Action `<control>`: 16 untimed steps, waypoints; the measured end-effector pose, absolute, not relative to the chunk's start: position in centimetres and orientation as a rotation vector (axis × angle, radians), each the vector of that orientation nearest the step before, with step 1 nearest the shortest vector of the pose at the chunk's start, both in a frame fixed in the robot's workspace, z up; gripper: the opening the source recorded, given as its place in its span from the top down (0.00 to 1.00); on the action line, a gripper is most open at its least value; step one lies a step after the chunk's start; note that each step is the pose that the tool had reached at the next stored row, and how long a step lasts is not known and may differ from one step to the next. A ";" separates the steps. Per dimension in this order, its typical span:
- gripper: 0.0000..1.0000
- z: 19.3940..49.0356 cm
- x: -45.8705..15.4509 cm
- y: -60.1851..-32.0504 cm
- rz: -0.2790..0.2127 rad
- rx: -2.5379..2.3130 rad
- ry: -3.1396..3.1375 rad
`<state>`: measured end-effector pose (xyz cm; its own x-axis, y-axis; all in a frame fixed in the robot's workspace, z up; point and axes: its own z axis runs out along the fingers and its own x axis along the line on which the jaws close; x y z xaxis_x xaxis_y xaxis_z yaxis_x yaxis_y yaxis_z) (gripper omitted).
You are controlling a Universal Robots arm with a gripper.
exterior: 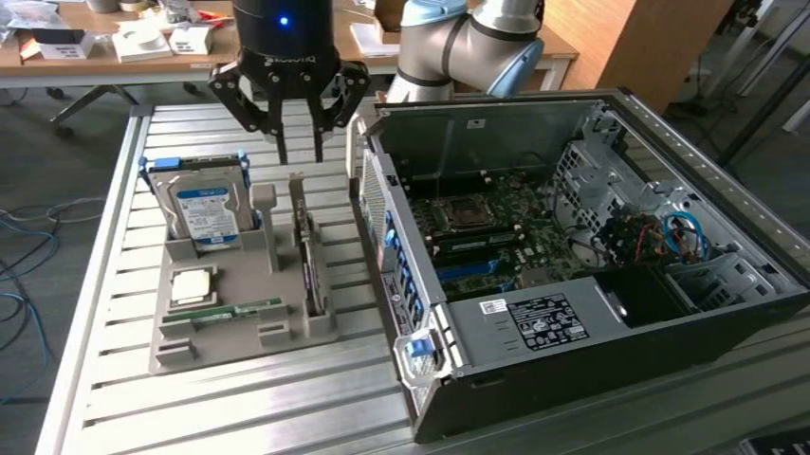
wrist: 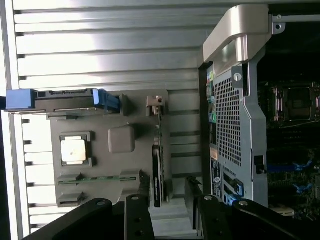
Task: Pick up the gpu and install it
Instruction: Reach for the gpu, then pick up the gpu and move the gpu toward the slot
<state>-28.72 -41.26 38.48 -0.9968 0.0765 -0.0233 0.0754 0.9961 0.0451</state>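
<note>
Jaws part open, empty, poised above gpu (exterior: 307,258), which stands on edge in grey holder (exterior: 241,327) directly beneath, untouched. Approach step, by look of it; pick not yet made. Grasp calls for jaws straddling thin card squarely. Open computer case (exterior: 570,256) just beside jaws. Slatted metal desk (exterior: 101,313); cluttered wooden table (exterior: 99,19) beyond, cables (exterior: 23,227) on floor.
</note>
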 end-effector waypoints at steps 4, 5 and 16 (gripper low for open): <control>0.58 38.5 -28.7 -42.0 0.069 0.118 3.114; 0.58 38.5 -28.7 -42.0 0.069 0.118 3.114; 0.58 37.2 -28.7 -42.0 0.069 0.118 3.114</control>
